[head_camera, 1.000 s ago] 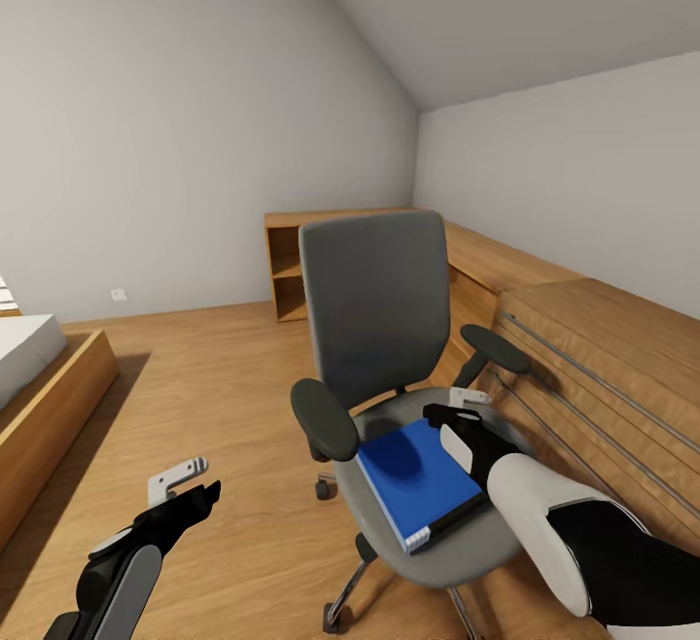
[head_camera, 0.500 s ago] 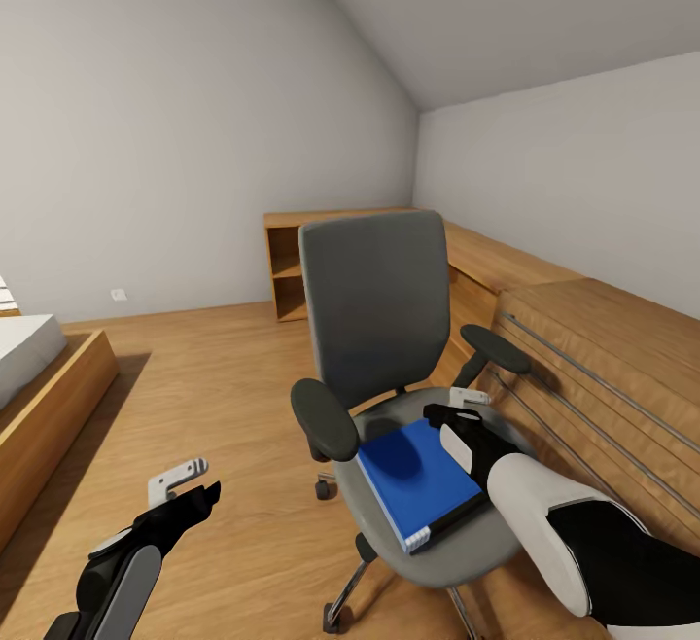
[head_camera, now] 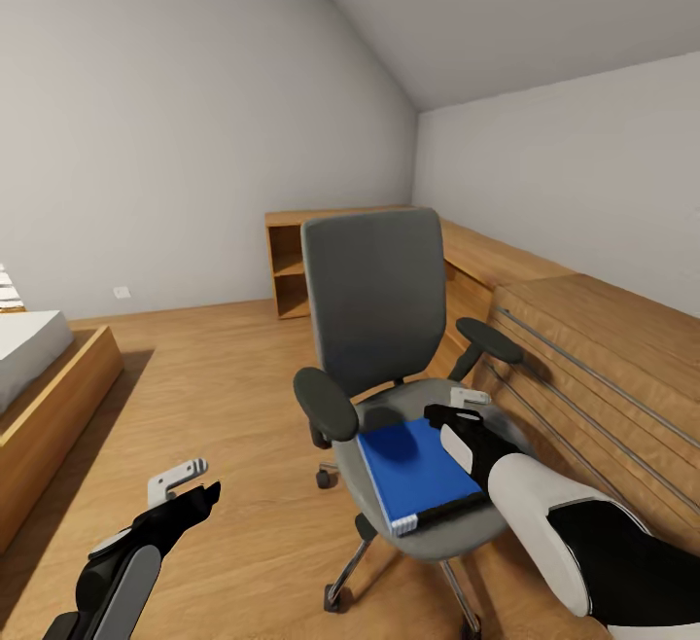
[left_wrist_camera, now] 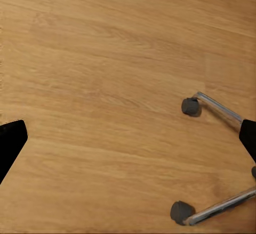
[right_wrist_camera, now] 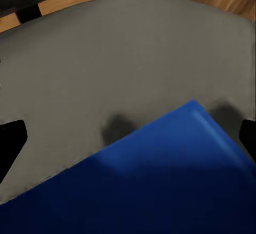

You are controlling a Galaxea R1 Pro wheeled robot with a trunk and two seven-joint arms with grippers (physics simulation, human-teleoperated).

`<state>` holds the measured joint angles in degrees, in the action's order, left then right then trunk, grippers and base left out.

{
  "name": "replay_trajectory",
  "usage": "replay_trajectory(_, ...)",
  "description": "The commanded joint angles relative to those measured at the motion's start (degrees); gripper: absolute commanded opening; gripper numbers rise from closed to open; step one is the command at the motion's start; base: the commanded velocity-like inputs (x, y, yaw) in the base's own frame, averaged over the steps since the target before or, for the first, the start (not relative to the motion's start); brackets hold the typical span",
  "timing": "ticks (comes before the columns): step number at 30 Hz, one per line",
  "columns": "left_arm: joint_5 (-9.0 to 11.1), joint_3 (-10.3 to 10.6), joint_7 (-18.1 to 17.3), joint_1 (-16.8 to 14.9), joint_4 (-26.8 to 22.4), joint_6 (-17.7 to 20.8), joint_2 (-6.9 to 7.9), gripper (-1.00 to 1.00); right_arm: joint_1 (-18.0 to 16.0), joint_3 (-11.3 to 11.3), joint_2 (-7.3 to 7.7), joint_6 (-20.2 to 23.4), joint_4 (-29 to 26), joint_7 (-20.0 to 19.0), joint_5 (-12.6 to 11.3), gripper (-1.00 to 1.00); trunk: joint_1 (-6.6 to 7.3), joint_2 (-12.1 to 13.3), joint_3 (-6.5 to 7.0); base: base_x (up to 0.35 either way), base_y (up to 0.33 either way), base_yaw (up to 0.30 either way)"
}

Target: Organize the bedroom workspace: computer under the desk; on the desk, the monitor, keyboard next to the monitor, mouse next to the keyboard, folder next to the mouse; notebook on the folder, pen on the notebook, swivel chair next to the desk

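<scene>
A: Where's the folder (head_camera: 416, 470)?
B: Flat on the chair (head_camera: 374, 314) seat, a bright blue rectangle with a pale front edge on matte grey fabric.
A: And the right gripper (head_camera: 465, 412)?
B: Over the seat, just beside the folder's far corner. Its black fingers (right_wrist_camera: 12, 140) are spread apart, pinching nothing.
A: The left gripper (head_camera: 185, 484)?
B: Low beside the chair, fingers also spread, over smooth wood-grain floor (left_wrist_camera: 96, 73) near two chrome legs (left_wrist_camera: 218, 108) with round dark castors (left_wrist_camera: 190, 106).

blue folder (head_camera: 413, 466), grey swivel chair (head_camera: 374, 298), light wood floor (head_camera: 214, 387)
</scene>
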<state>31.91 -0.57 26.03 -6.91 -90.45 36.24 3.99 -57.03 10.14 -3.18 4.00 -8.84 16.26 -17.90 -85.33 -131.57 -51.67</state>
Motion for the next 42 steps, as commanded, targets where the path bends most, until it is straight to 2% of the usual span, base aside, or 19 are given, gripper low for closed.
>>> replay_trajectory(1,0.61,0.04,0.51,-0.03,-0.07,0.14,0.03,1.0,-0.01,0.49,0.01,0.39,-0.12,0.35,-0.39,1.0,0.04,-0.03,-0.06,-0.272,0.0,0.0)
replay_trajectory(25,0.62,-0.04,0.51,-0.03,-0.07,0.13,0.05,1.0,-0.01,0.48,0.09,0.3,-0.21,0.35,-0.39,1.0,0.04,-0.03,-0.06,-0.173,0.0,0.0)
replay_trajectory(36,0.68,-0.04,0.48,-0.03,-0.07,0.14,0.05,1.0,-0.01,0.49,0.1,0.24,-0.21,0.35,-0.39,1.0,0.04,-0.03,-0.06,-0.026,0.0,0.0)
replay_trajectory(42,0.67,-0.04,0.43,-0.03,-0.07,0.14,0.05,1.0,-0.01,0.44,0.1,0.0,-0.43,0.35,-0.39,1.0,1.36,2.38,1.02,0.0,0.0,0.0)
